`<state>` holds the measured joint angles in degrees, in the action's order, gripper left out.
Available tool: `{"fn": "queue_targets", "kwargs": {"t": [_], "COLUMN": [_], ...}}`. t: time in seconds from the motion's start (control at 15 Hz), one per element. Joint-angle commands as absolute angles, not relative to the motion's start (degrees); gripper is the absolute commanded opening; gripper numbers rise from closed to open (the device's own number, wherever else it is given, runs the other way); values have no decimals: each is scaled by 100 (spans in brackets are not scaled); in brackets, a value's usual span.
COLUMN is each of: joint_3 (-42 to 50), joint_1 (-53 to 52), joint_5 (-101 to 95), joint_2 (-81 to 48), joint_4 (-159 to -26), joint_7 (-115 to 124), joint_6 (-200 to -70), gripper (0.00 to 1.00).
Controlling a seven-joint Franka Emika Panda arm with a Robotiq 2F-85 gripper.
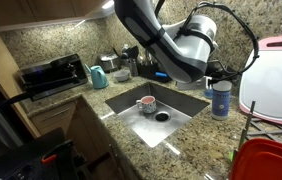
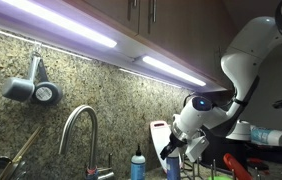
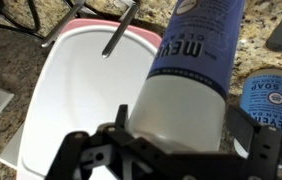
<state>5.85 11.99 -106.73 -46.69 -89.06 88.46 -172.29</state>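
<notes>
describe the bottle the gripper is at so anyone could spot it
Find the sink in the granite counter, then the white pink-rimmed board near it. The bottle is next to that board, inside the open gripper. It is white with a blue label; the soap bottle beside it sits outside the gripper.

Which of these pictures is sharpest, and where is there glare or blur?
In an exterior view the under-cabinet light strips glare white, leaving everything below dim; in an exterior view the steel sink has bright glare on it; in the wrist view the bottle is so close that its label looks soft.
</notes>
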Motion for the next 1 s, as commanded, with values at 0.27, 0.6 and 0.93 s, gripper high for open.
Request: {"fn": "queue_targets", "kwargs": {"t": [0.27,0.6,0.93], "joint_3": [703,761,717], "joint_1": [1181,1154,1158], "joint_5": [-10763,-10671,-10784], "joint_2": [-4226,-4311,-4390], "joint_4": [-9791,-10063,-9964], "joint_7": [9291,9306,9359], "joint_6": [-16949,-16900,-16850], "gripper": [100,100,100]}}
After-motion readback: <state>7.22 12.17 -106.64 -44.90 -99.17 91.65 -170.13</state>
